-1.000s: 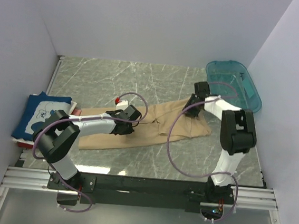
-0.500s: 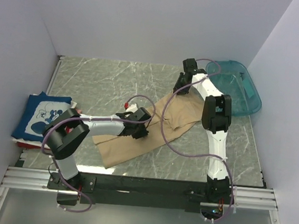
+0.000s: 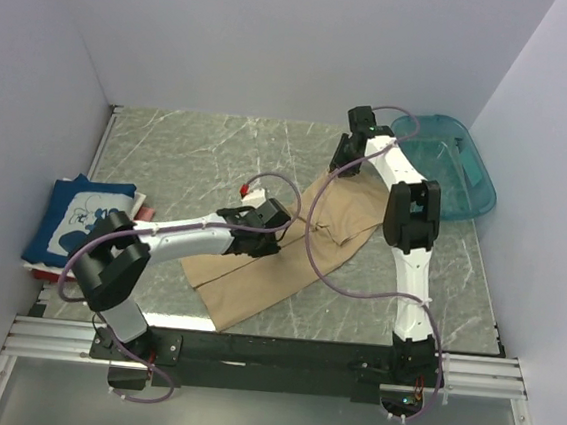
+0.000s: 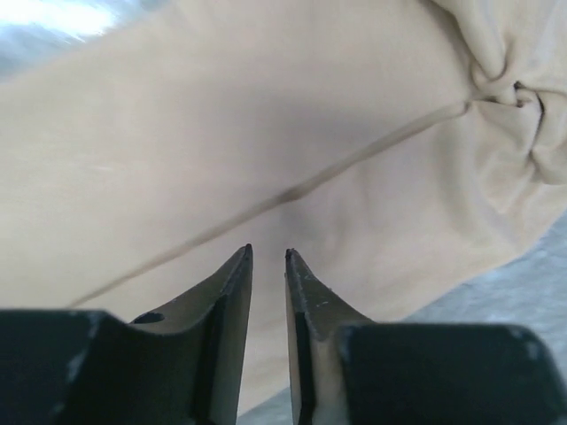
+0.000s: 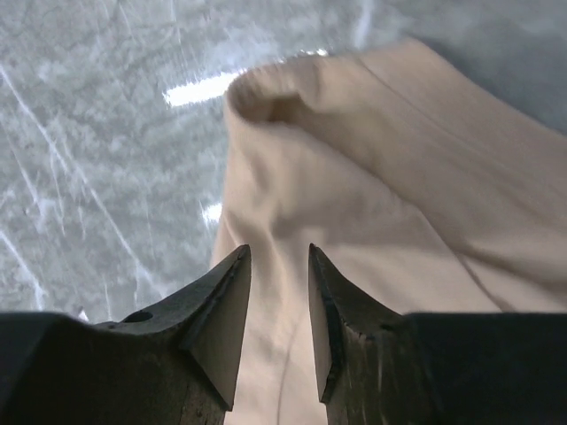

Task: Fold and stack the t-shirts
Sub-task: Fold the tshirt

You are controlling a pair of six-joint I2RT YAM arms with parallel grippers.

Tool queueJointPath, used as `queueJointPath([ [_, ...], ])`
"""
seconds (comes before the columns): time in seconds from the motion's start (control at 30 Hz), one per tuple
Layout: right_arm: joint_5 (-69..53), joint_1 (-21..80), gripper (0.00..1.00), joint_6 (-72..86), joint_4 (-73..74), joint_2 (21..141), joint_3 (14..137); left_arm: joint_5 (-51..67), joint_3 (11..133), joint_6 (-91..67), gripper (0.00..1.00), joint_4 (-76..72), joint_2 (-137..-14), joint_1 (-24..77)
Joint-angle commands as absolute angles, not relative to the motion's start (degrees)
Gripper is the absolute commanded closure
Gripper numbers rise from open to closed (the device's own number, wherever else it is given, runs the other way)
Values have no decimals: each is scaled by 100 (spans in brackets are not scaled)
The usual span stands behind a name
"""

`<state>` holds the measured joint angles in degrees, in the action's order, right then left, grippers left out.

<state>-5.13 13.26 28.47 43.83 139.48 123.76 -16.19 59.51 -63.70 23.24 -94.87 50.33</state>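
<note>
Tan trouser (image 3: pixel 279 257) cloth lies just under the fingers (image 4: pixel 226 301) of the left gripper (image 4: pixel 266 252). They stand a narrow slit apart with nothing pinched between them. The tips hover over a long seam or crease near the trousers' middle, probably so the arm can press or pick up the cloth there for a fold.

The right gripper (image 5: pixel 279 250) is also only part open. Its fingers (image 5: pixel 221 310) are a little wider apart and empty, poised above the trousers' far end, where a rolled edge stands up off the table (image 3: pixel 189 153). I judge that the arms sit at the trousers' middle and far end so they can straighten them along their length before folding.

The trousers themselves lie as a long, partly folded band, slanting from their near-left corner to their far-right end. Left of them, well apart, a navy t-shirt (image 3: pixel 77 215) tops a folded stack, the likely destination. Beyond the tan trousers' far-right end, near but not touching, sits a teal tub (image 3: pixel 486 197).
</note>
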Motion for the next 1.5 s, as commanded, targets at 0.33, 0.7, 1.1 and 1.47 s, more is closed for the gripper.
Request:
queueJointPath([
  [0.33,-9,1371,61,3366,2663,10705,8518,-2268,4659,-6002,78,3085,-8482,5369],
  [0.7,518,1406,61,3138,2672,10617,7594,-2250,3964,-7681,80,3516,-8332,6722],
  [1.1,896,1828,60,2804,3577,11960,8769,-2189,4359,-7700,74,3639,-7928,7356],
  [1.47,765,2118,60,2189,4920,13701,11632,-2058,4606,-7094,66,3227,-7120,6306],
])
